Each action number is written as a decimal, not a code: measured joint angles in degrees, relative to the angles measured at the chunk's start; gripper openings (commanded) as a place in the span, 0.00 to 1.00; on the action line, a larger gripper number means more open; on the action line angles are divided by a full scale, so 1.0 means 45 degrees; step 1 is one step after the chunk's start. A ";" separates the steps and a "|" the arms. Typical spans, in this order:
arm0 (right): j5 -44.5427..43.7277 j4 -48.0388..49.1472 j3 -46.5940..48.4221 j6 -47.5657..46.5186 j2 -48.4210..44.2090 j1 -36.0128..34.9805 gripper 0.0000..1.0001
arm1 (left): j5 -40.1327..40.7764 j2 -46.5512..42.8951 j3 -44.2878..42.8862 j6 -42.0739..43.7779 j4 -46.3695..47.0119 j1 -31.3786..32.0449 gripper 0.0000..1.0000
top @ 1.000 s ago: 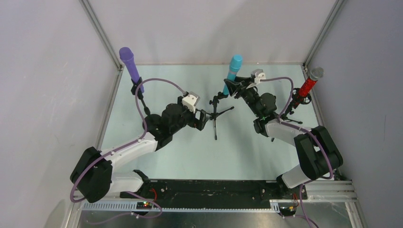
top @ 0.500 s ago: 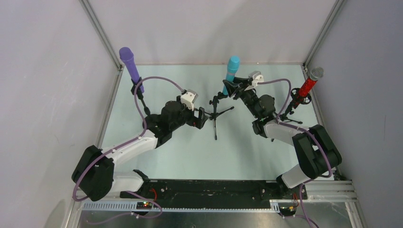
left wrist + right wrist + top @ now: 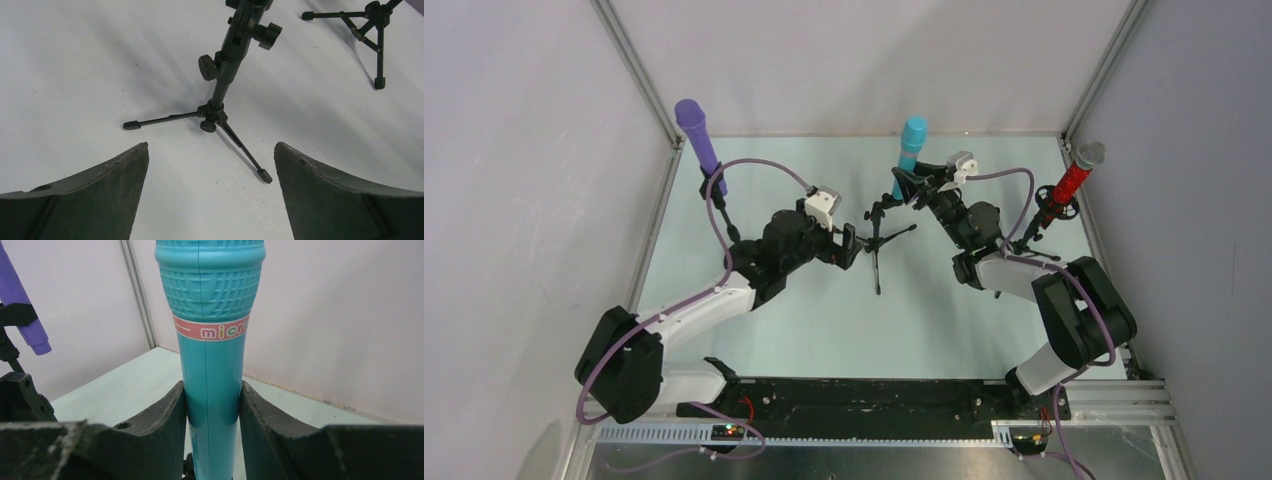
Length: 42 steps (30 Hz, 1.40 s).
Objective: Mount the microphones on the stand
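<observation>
Leftward a touch since a second earlier went the teal microphone (image 3: 911, 148), clenched in the right pincer (image 3: 908, 188) beside the middle stand (image 3: 879, 238) on the counter (image 3: 824, 320), we saw from above. Left wrist: the left pincer (image 3: 211, 146) hung released, facing that stand's tripod (image 3: 215, 120). Right wrist: fingers (image 3: 160, 425) squeezed the teal shaft below its pink ring (image 3: 212, 330).

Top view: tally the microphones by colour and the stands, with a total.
Purple plastic stick microphone: 1
Teal-blue microphone with pink ring: 1
Glittery red microphone with silver mesh head: 1
Black tripod stands: 3
Total: 6
</observation>
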<state>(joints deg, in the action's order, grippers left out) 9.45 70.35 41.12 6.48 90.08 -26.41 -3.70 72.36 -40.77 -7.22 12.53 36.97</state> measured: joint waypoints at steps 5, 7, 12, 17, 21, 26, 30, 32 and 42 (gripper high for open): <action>-0.0044 0.0418 -0.0019 0.0121 0.0243 0.0000 0.00 | 0.0000 -0.0019 -0.0199 0.0185 -0.0073 0.0000 0.98; -0.0049 0.0529 -0.0019 0.0141 0.0311 -0.0005 0.00 | 0.0000 -0.0083 -0.0228 0.0316 -0.0146 0.0000 0.98; -0.0131 0.0874 -0.0019 0.0233 0.0539 -0.0010 0.00 | 0.0000 -0.0442 -0.0248 0.0729 -0.0345 0.0000 0.98; -0.0199 0.1205 -0.0078 0.0287 0.0695 -0.0024 0.00 | 0.0005 -0.0563 -0.0452 0.1030 -0.0393 0.0000 0.98; -0.0228 0.1345 -0.0141 0.0316 0.0743 -0.0024 0.00 | 0.0000 -0.0602 -0.0593 0.1073 -0.0437 0.0000 0.98; -0.0238 0.1549 -0.0209 0.0311 0.0801 -0.0034 0.00 | 0.0000 -0.0602 -0.0816 0.1127 -0.0515 0.0000 0.98; -0.0253 0.1579 -0.0233 0.0311 0.0801 -0.0044 0.00 | -0.0034 -0.0602 -0.1059 0.1171 -0.0554 0.0000 0.98; -0.0272 0.1579 -0.0233 0.0311 0.0801 -0.0053 0.00 | -0.0063 -0.0602 -0.1180 0.1171 -0.0544 0.0000 0.98; -0.0355 0.1486 -0.0253 0.0194 0.0753 -0.0136 0.00 | -0.0141 -0.0602 -0.1447 0.1185 -0.0544 0.0000 0.98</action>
<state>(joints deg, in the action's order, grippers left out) 7.86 77.03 39.99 7.35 93.47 -27.03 -4.34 69.65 -47.29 -1.89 10.09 36.97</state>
